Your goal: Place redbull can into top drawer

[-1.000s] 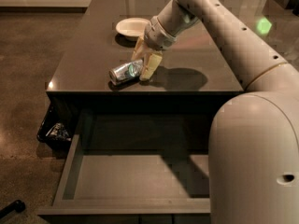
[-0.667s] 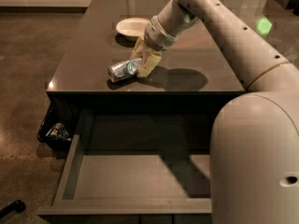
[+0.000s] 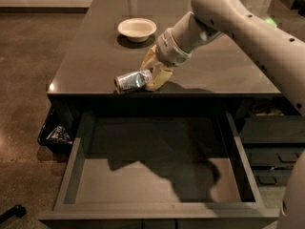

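Note:
The redbull can [image 3: 132, 80], slim and silver-blue, lies on its side just above the front edge of the dark counter [image 3: 95, 56]. My gripper [image 3: 153, 73], with tan fingers [image 3: 159, 76], is shut on the can's right end; the can sticks out to the left. The top drawer [image 3: 157, 180] is pulled wide open right below the counter's front edge, with a flat grey bottom and nothing in it. The arm's shadow falls across the drawer's bottom.
A white bowl [image 3: 137, 28] stands farther back on the counter. Smaller dark drawers [image 3: 274, 137] are at the right. A dark bin with wrappers [image 3: 57, 135] sits on the floor at the left. My arm's white body [image 3: 295, 199] fills the right side.
The gripper has carried the can a little toward the counter's front edge, nearer the open drawer. The bowl and the drawer have not moved.

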Controlling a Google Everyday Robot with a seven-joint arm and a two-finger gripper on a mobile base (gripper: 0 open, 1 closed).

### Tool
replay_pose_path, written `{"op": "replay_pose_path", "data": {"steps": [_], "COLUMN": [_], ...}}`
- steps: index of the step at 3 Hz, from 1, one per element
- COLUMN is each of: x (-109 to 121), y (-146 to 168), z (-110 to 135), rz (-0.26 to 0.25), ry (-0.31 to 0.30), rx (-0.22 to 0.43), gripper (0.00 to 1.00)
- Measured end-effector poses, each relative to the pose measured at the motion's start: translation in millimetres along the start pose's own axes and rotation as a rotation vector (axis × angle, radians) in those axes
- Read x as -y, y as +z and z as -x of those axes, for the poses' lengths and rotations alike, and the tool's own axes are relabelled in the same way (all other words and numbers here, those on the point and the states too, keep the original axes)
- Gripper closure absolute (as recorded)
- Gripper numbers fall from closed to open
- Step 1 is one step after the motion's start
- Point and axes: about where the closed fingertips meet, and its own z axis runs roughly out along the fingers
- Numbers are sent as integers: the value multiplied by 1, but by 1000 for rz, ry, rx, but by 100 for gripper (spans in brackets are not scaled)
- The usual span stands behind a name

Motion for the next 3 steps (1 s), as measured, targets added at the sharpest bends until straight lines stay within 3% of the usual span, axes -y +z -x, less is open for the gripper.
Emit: {"op": "replay_pose_path", "data": {"steps": [1, 2, 3], "x": [2, -10, -30], "y": [-3, -16, -44], "z": [2, 1, 7], "rz": [0, -2, -36], "ry": [0, 30, 80], "rx": [0, -36, -72], "gripper": [100, 100, 100]}}
